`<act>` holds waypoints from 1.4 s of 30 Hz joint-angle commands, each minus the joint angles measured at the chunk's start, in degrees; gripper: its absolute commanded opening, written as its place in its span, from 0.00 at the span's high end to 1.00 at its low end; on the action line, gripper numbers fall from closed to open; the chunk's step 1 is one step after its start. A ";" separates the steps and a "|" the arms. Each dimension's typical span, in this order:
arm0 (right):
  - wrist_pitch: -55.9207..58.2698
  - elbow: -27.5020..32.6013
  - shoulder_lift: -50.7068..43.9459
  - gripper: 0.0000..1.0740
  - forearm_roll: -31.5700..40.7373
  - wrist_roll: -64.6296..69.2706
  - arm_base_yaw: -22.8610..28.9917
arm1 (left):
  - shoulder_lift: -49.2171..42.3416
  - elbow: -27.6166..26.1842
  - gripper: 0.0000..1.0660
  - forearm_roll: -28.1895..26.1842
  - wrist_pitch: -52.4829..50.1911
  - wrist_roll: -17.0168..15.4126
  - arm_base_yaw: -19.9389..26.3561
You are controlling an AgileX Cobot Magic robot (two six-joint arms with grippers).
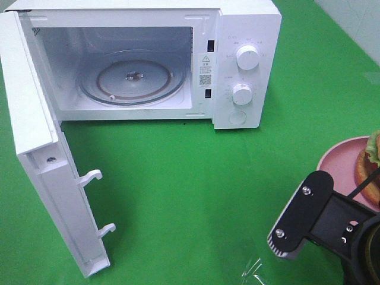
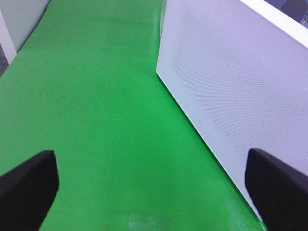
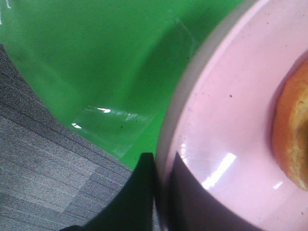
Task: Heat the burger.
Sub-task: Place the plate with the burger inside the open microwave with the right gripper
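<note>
- The microwave oven (image 1: pixel 237 35) stood at 12 o'clock on the green worktop (image 1: pixel 190 196). Its door (image 1: pixel 47 178) was swung open at the 9 o'clock side, exposing the glass turntable (image 1: pixel 133 77).
- Two white knobs occupied the panel at 3 o'clock of the cavity, with the upper knob (image 1: pixel 247 57) directly at 12 o'clock of the lower knob (image 1: pixel 242 94).
- The burger (image 1: pixel 368 169) lay on the pink plate (image 1: pixel 335 157) at 4 o'clock of the oven, well apart from it and cut by the frame edge.
- The right gripper (image 3: pixel 161 192) sat at the plate rim, one dark finger (image 3: pixel 137 202) outside it. Whether it pinched the rim could not be told.
- The left gripper (image 2: pixel 154 192) hung over the worktop with its fingers (image 2: pixel 26 185) wide apart, just beside a white dotted panel (image 2: pixel 231 82).
</note>
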 commanded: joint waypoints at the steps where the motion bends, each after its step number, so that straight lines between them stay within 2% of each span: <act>1: 2.35 0.34 -0.17 0.99 -3.27 0.06 2.12 | -0.80 0.11 0.08 -0.40 -0.40 -0.06 -0.11; 4: 0.63 0.34 -0.17 0.99 -3.61 -1.66 3.72 | -0.80 0.11 0.08 -0.40 -0.40 -0.06 -0.11; 30: -2.58 0.34 -0.17 0.99 -12.66 -8.77 3.72 | -0.80 0.11 0.08 -0.40 -0.40 -0.06 -0.11; 42: -7.79 0.34 -0.17 0.99 -16.73 -14.27 3.72 | -0.80 0.11 0.08 -0.40 -0.40 -0.06 -0.11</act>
